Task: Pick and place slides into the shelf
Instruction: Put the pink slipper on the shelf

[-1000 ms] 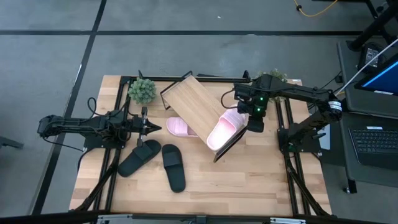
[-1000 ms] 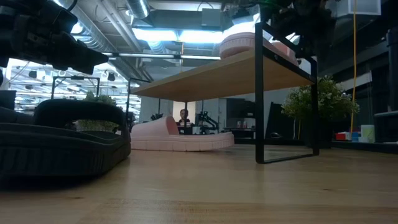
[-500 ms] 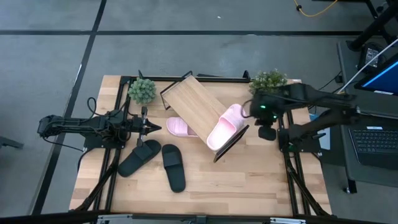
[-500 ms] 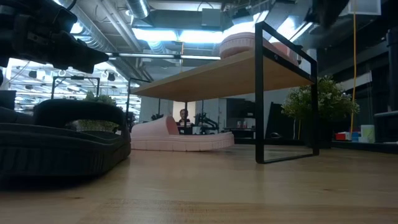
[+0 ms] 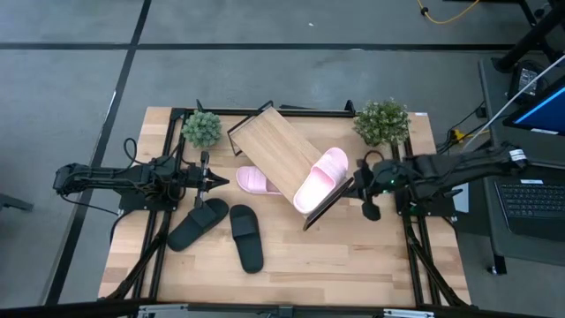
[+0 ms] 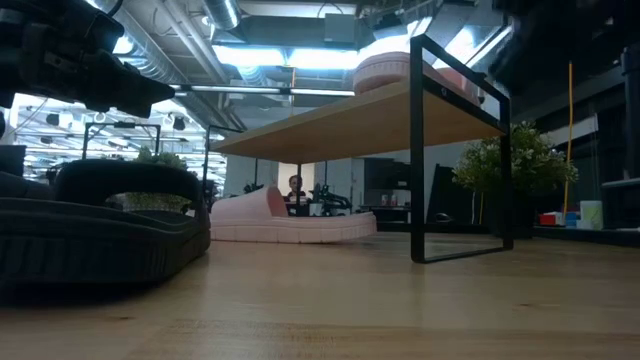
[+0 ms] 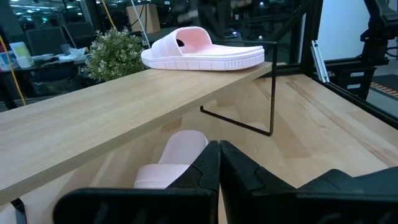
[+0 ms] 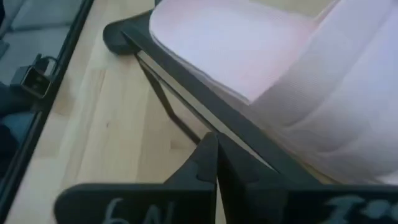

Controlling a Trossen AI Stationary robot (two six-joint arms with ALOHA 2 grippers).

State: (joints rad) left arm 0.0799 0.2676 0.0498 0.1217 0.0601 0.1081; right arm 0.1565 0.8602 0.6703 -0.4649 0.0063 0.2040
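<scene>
Since the earlier frames my right gripper (image 5: 370, 210) has pulled off the pink slide on the shelf (image 5: 320, 179) and backed a little to the side, still at about the same height above the table; nothing else has shifted. Task status: 1 of 4 slides placed. That placed slide sits at the shelf's (image 5: 275, 152) end nearest my right arm, strap up, sole flat on the board, close to the black end frame (image 6: 455, 150). Its partner, the second pink slide (image 5: 252, 181), lies on the tabletop (image 5: 335, 256) partly under the shelf board, toe end poking out toward my left arm. Both black slides remain on the table, well apart from the shelf: one black slide (image 5: 197, 223) angled nearer my left arm, the other black slide (image 5: 247, 237) just beside it toward the front edge. So 3 slides left, by my judgement, & free board remains along the shelf's far stretch. My right gripper's fingers are pressed together, holding nothing, tips just beside the shelf frame. My left gripper (image 5: 212, 180) waits near the uncovered pink slide, fingers also pressed together, empty. Two small potted plants (image 5: 202, 128) stand at the table's back corners, clear of the work.
</scene>
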